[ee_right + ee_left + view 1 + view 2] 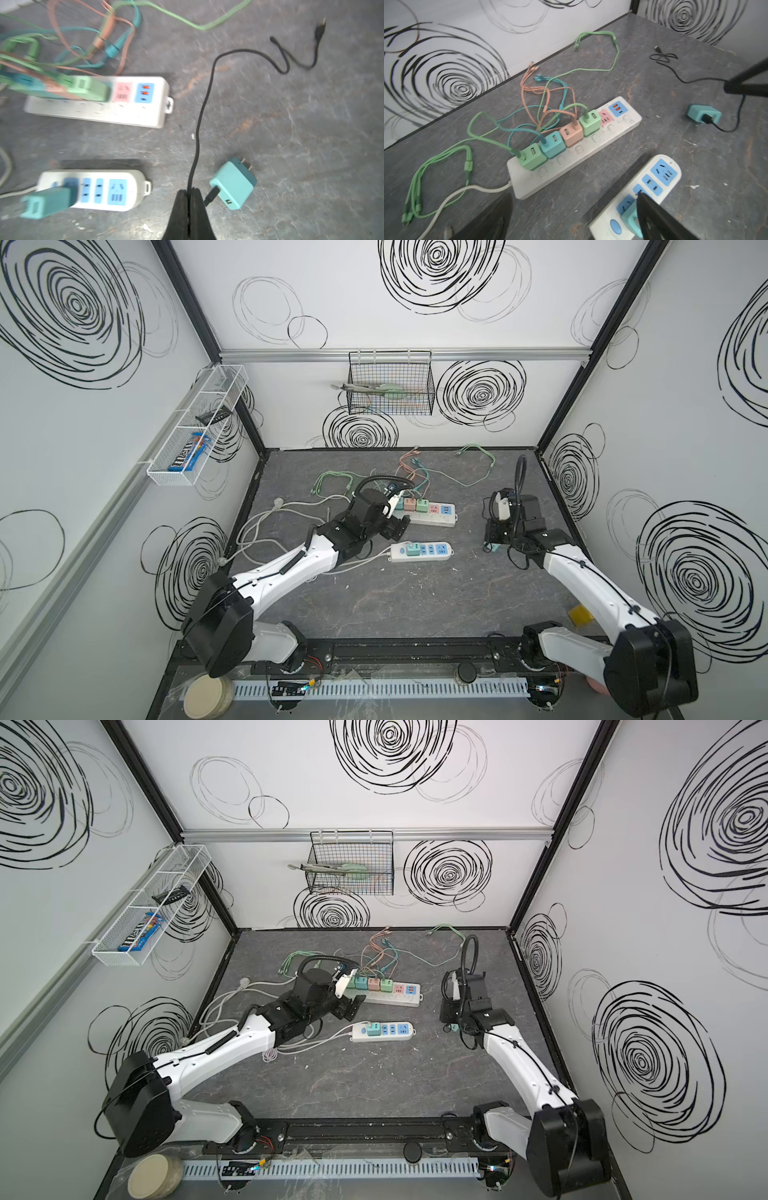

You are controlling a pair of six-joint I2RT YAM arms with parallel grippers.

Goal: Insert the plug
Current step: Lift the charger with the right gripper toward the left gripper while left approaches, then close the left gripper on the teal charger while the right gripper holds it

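A loose teal plug (pixel 232 185) lies on its side on the grey table, prongs bare, with a black cable (pixel 199 124) in its USB port. My right gripper (pixel 189 190) is shut on that cable just beside the plug, low over the table at the right (pixel 492 545). The plug shows below it in both top views (pixel 454 1028). The short power strip (pixel 128 187) holds one teal plug and has free blue sockets. My left gripper (pixel 573 193) hangs open between the two strips (pixel 397 526), holding nothing; one finger (pixel 660 220) overlaps the short strip.
The long power strip (pixel 432 520) carries several coloured plugs with tangled green, orange and teal cables (pixel 411 472) behind it. White strip cords (pixel 266 531) trail left. A yellow piece (pixel 579 616) lies at front right. Wire baskets hang on the back (pixel 390 383) and left walls.
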